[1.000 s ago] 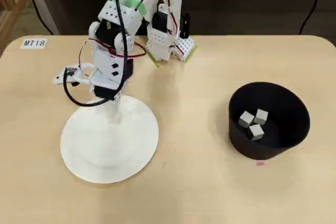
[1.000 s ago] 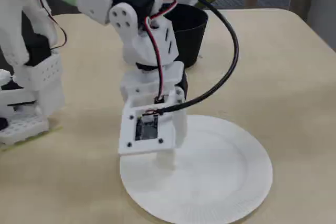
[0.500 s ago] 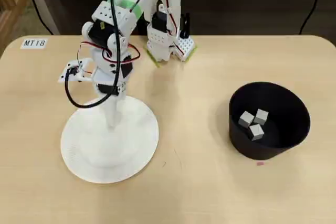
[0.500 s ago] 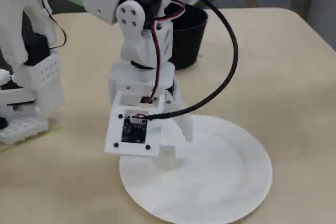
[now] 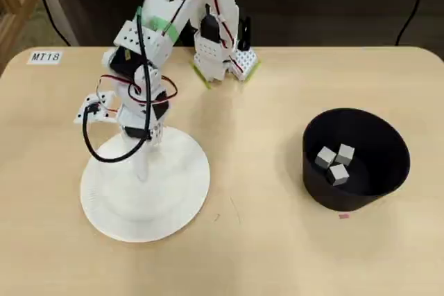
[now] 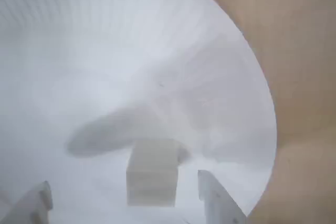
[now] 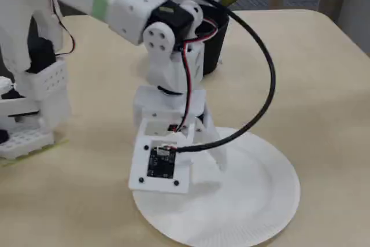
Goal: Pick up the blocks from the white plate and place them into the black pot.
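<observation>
One off-white block (image 6: 152,177) lies on the white plate (image 6: 131,51) in the wrist view. My gripper (image 6: 123,184) is open and low over the plate, one finger on each side of the block, with a gap on both sides. From overhead the gripper (image 5: 143,169) points down at the plate (image 5: 170,206), and the arm hides this block. Three more blocks (image 5: 336,163) lie inside the black pot (image 5: 388,171) at the right. In the fixed view one finger (image 7: 215,153) reaches down to the plate (image 7: 248,201), and the pot (image 7: 213,39) stands behind the arm.
The arm's base (image 5: 220,53) stands at the table's back edge, beside a label (image 5: 46,56) at the back left. A black cable (image 7: 263,85) loops out from the wrist. Bare table lies between plate and pot.
The wrist has swung a little left in the overhead view and come down lower over the plate. The three blocks in the pot have not moved.
</observation>
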Tool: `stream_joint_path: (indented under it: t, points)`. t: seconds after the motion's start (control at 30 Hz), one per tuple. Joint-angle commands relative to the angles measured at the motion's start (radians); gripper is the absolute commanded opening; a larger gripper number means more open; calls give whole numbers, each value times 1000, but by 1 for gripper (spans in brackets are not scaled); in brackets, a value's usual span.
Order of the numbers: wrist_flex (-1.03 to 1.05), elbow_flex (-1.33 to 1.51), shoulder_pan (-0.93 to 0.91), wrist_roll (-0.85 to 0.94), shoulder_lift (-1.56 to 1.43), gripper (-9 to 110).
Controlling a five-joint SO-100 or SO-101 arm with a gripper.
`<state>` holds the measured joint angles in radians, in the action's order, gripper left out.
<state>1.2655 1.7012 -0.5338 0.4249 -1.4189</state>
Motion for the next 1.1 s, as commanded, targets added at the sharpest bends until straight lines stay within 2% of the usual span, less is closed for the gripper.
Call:
stream_joint_path:
  t: [0.0,0.17,0.3,0.6,0.8,0.93,1.07]
  points:
    - [-3,-60,-5,-6,14,37]
    - [-20,-67,3,-23,38,25]
    - [-66,-74,8,-75,54,-2]
    - [-87,-115,25,-58,3,-2]
    - [-242,-54,75,-110,-301,-2]
    - [-316,-8,213,-176,-517,-2]
    - [-322,51,439,-256,-660,-2]
